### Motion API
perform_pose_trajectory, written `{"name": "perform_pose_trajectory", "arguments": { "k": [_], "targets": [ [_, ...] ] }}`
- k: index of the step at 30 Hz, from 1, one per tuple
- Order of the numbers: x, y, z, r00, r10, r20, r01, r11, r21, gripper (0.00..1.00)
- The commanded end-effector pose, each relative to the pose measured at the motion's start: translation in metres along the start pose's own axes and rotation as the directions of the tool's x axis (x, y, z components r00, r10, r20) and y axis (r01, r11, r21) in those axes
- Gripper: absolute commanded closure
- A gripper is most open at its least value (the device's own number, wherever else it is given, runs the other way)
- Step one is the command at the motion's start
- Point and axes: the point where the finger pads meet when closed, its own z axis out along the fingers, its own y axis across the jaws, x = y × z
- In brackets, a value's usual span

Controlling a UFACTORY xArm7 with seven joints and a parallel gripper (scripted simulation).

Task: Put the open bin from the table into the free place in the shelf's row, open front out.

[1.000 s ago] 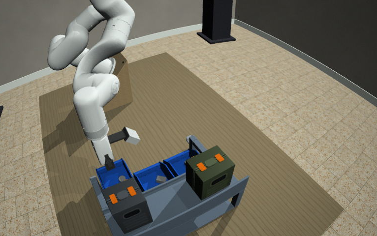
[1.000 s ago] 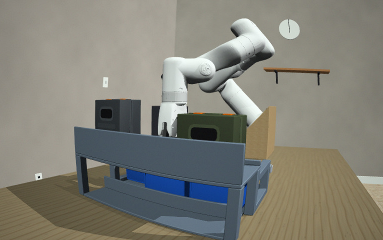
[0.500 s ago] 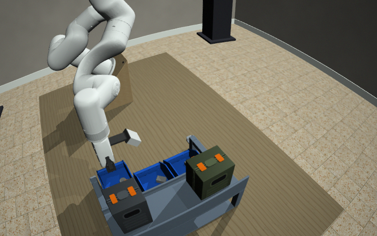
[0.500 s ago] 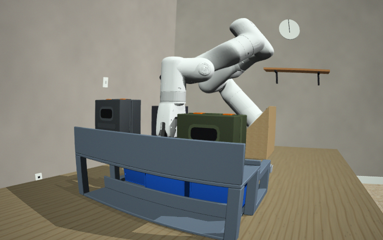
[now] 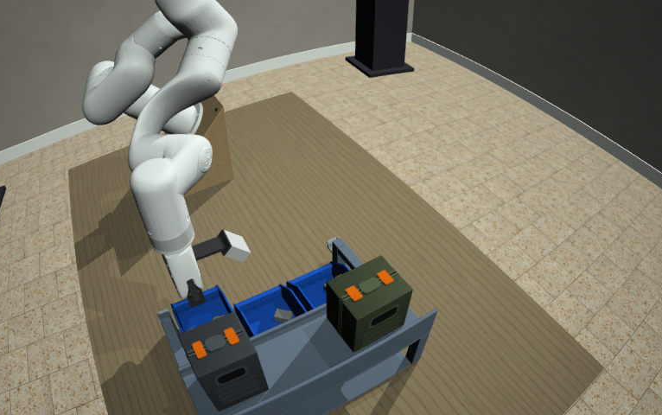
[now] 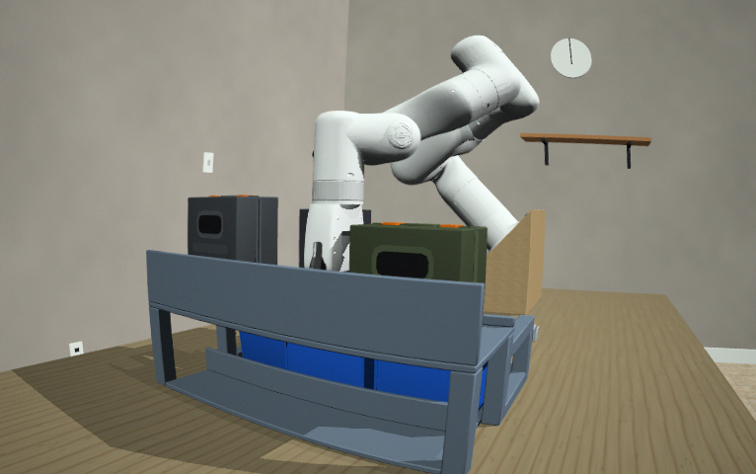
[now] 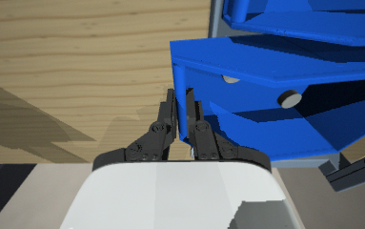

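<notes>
A blue open bin (image 5: 202, 309) is at the left end of the row on the grey shelf (image 5: 297, 350), and its rear end is hidden under the upper board. My gripper (image 5: 195, 296) comes down from above and is shut on the bin's front wall. The wrist view shows that thin blue wall between my fingers, and the bin (image 7: 265, 105) holds round grey parts (image 7: 291, 98). Two more blue bins (image 5: 266, 309) (image 5: 318, 283) stand beside it in the row. In the exterior view my gripper (image 6: 317, 259) is half hidden behind the shelf's back board.
A dark grey case (image 5: 223, 358) stands on the upper board over the left bin's rear, and a green case (image 5: 370, 303) stands over the right one. The neighbouring bin (image 7: 313, 24) is close beside the held one. A tan wedge-shaped stand (image 5: 218, 149) is at the arm's base.
</notes>
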Motion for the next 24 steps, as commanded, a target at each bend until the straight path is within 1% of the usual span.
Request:
{"name": "perform_pose_trajectory", "arguments": {
  "k": [1,6,18,24],
  "targets": [
    [0.000,0.002,-0.002,1.000,0.000,0.000,0.000,1.000,-0.005,1.00],
    [0.000,0.012,-0.002,1.000,0.000,0.000,0.000,1.000,-0.005,1.00],
    [0.000,0.012,-0.002,1.000,0.000,0.000,0.000,1.000,-0.005,1.00],
    [0.000,0.022,-0.002,1.000,0.000,0.000,0.000,1.000,-0.006,1.00]
  ]
}}
